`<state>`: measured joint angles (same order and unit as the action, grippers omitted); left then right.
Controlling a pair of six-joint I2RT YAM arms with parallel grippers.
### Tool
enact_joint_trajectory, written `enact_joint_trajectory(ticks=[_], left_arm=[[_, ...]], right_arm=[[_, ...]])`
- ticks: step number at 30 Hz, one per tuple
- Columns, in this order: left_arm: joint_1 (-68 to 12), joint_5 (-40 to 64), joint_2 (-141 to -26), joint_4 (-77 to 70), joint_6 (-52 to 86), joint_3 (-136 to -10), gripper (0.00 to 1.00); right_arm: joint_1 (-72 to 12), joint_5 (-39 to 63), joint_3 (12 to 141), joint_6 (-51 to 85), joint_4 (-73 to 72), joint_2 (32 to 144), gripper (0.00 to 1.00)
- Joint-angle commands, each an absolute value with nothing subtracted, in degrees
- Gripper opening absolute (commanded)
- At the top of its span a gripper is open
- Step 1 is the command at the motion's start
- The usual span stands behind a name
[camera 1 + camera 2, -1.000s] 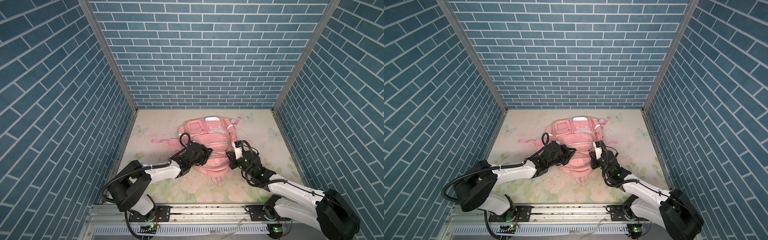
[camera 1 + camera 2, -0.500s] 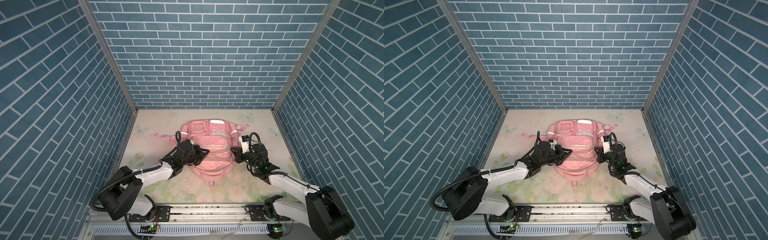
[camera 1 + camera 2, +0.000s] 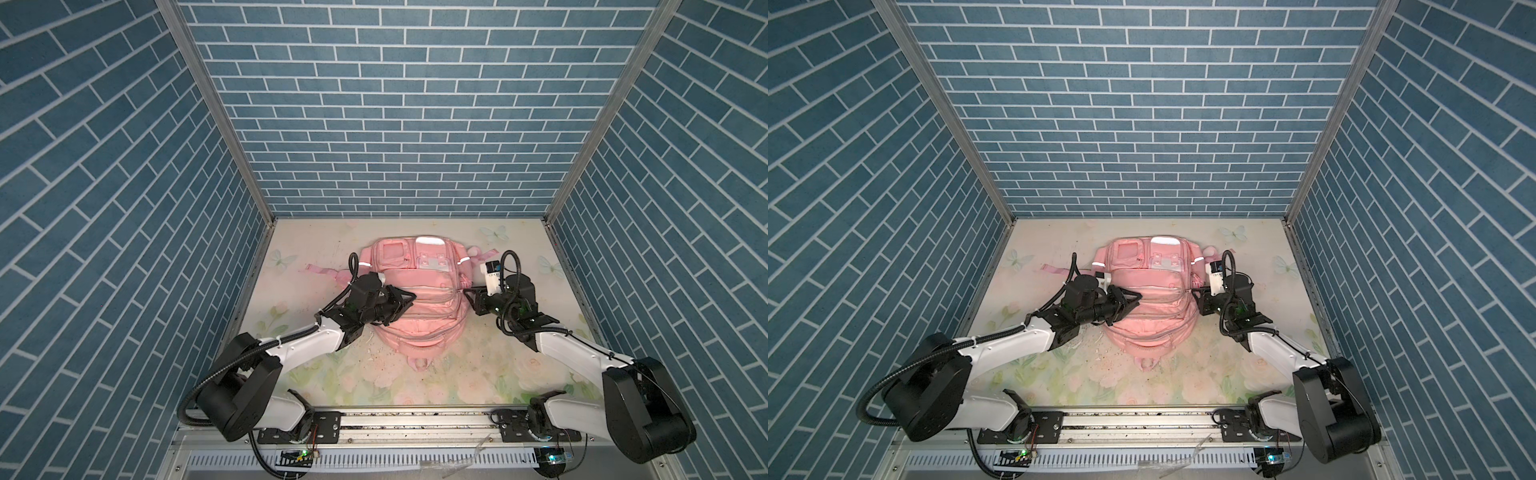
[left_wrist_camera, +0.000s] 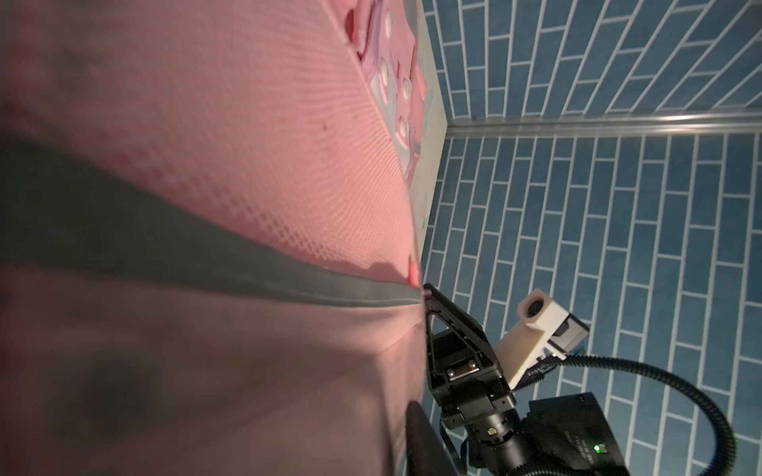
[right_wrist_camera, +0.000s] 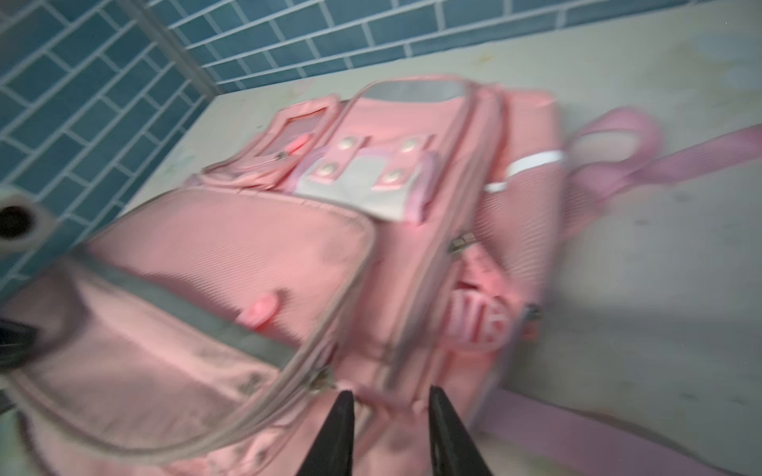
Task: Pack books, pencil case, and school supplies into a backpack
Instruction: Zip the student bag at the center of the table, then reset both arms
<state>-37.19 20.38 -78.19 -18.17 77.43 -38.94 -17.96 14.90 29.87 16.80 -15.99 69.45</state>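
Pink backpack flanked by low outstretched arms; right gripper jaws apart, left gripper seemingly apart.

Close before the left tool, the backpack blurs and hides its tips; beyond the right tool it smears.

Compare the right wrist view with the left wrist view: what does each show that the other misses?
Only the right wrist view: the white reflective strip, the pink strap lying on the table, and the parted jaws of the right tool. Only the left wrist view: pink mesh and a grey band close up, plus the right arm's cream camera mount. Both: the backpack, its snap-button patch, the blue brick wall.
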Motion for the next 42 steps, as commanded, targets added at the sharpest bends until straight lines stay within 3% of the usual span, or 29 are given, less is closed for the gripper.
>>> enact_joint_trajectory(ticks=[1, 3, 5, 7, 10, 11, 15, 18, 21, 27, 33, 34, 36, 38, 42], left_arm=[[-36.34, 14.51, -73.19, -10.23, 67.89, -43.95, 0.49], [-36.05, 11.03, -71.06, -5.63, 62.34, -45.89, 0.62], [-35.16, 7.72, -69.25, -2.51, 56.63, -47.37, 0.69], [-32.93, 6.01, -67.63, -0.29, 49.06, -48.23, 0.76], [-25.73, 9.90, -64.60, 0.80, 38.79, -47.44, 0.79], [-22.72, 9.50, -63.35, 1.66, 36.70, -46.72, 0.86], [-12.36, 7.72, -58.38, 0.10, 24.67, -41.73, 0.86], [-9.44, -7.31, -56.06, -1.50, 13.65, -37.60, 0.87], [-6.81, -14.53, -55.94, -12.02, 4.36, -29.71, 0.87], [0.94, -8.77, -62.78, -39.88, 2.87, -16.08, 0.86], [1.88, -1.15, -77.20, -57.86, 2.25, -14.87, 0.87], [1.84, -1.20, -78.08, -55.97, 2.81, -16.56, 0.87], [1.78, 2.87, -82.58, -64.42, 2.31, -14.42, 0.87], [0.34, 6.02, -87.07, -74.13, -0.48, -11.74, 0.87], [-1.94, 0.65, -86.85, -65.65, -1.65, -15.53, 0.87]], right_arm=[[-16.62, 4.47, 31.73, 18.23, -10.38, 63.62, 0.59], [-16.01, 1.79, 31.55, 18.85, -8.81, 60.41, 0.77], [-14.60, 0.23, 31.14, 18.82, -8.29, 57.93, 0.83], [-12.86, -2.65, 30.58, 17.85, -8.00, 56.01, 0.85], [-9.06, -9.92, 29.01, 16.68, -8.64, 54.83, 0.88], [-7.54, -12.10, 28.22, 16.05, -9.63, 54.91, 0.89], [-2.68, -14.36, 23.40, 12.90, -19.14, 57.19, 0.89], [-2.27, -15.36, 19.79, 9.89, -28.95, 60.26, 0.90], [-2.12, -15.15, 17.33, 7.79, -38.31, 64.49, 0.90], [-1.99, -13.39, 12.46, 2.13, -61.28, 76.55, 0.92], [-1.23, -6.09, 11.44, 0.27, -75.37, 88.19, 0.98], [-1.32, -6.07, 11.25, -0.14, -75.74, 88.37, 0.98], [-1.33, -6.42, 13.63, 0.88, -66.79, 85.85, 0.97], [-1.29, -6.17, 13.28, 0.82, -69.40, 86.89, 0.98], [-1.04, -5.94, 13.53, 1.23, -68.80, 86.83, 0.98]])
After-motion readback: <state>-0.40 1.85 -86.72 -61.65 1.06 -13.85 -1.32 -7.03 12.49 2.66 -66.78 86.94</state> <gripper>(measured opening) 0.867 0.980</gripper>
